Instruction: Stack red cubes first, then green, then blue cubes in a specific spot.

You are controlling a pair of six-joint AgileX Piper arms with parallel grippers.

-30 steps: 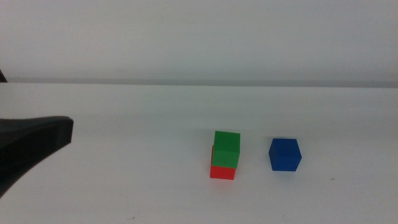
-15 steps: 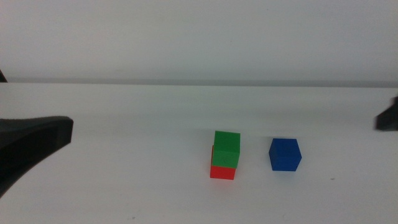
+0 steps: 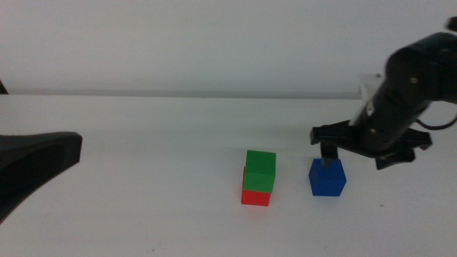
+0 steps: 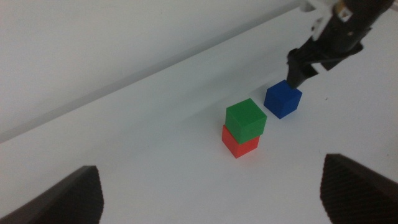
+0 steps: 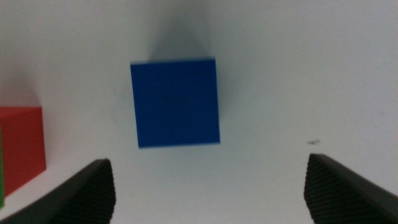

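- The green cube (image 3: 260, 170) sits on top of the red cube (image 3: 255, 197). They touch, and the green one is turned a little, so it does not line up with the red one.
- This little stack stands on the white bench (image 3: 143, 214), nearer the front edge than the back edge.
- The blue cube (image 3: 327, 177) sits flat on the bench just beside the stack, on the right, with a gap between them.
- The right gripper (image 5: 206, 186) hangs over the blue cube. Its two dark jaws are spread wide apart, wider than the cube, and they hold nothing.
- The left gripper (image 4: 211, 194) waits by the left edge of the bench, well apart from the cubes. Its jaws are spread wide too and hold nothing.
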